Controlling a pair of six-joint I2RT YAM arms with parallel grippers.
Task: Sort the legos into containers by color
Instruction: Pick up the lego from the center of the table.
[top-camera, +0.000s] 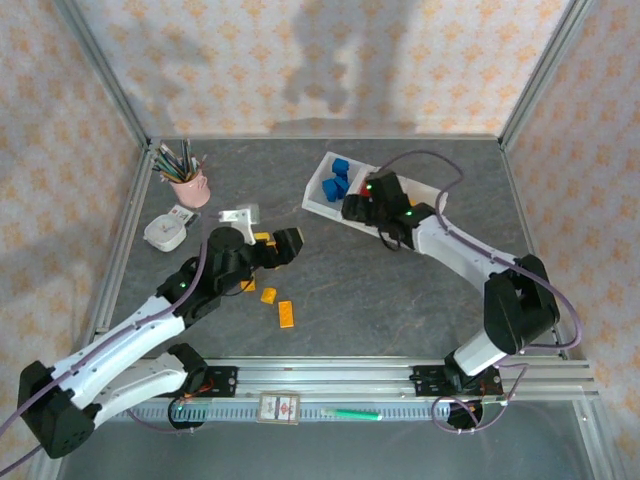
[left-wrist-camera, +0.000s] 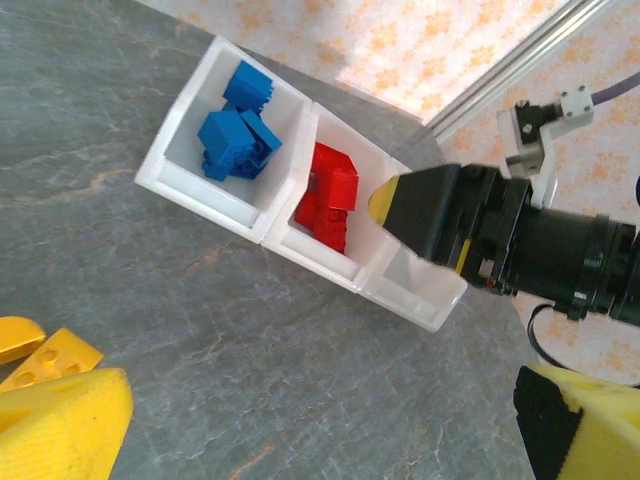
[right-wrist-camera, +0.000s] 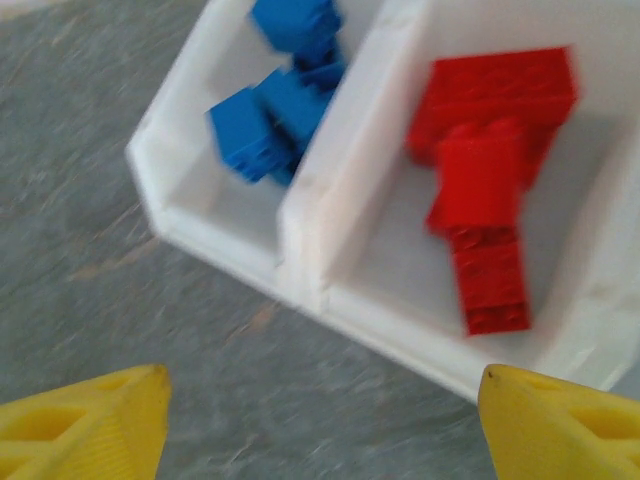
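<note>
The white tray of containers (top-camera: 316, 199) lies at the back right of the table. Its left compartment holds blue legos (top-camera: 338, 180) (left-wrist-camera: 238, 135) (right-wrist-camera: 275, 110). The middle one holds red legos (left-wrist-camera: 328, 195) (right-wrist-camera: 490, 170). My right gripper (top-camera: 368, 200) (left-wrist-camera: 430, 215) (right-wrist-camera: 320, 430) hovers open over the tray's near edge, with nothing between its yellow fingers (right-wrist-camera: 85, 425). Several yellow-orange legos (top-camera: 268, 295) (top-camera: 287, 313) lie left of the table's middle. My left gripper (top-camera: 272, 243) (left-wrist-camera: 320, 430) is open and empty well above them, with another yellow lego (left-wrist-camera: 50, 360) beside its left finger.
A pink cup of pencils (top-camera: 188, 180) and a small white dish (top-camera: 165, 235) stand at the back left. The tray's middle compartment (left-wrist-camera: 410, 285) sits under my right gripper. Metal frame rails border the table.
</note>
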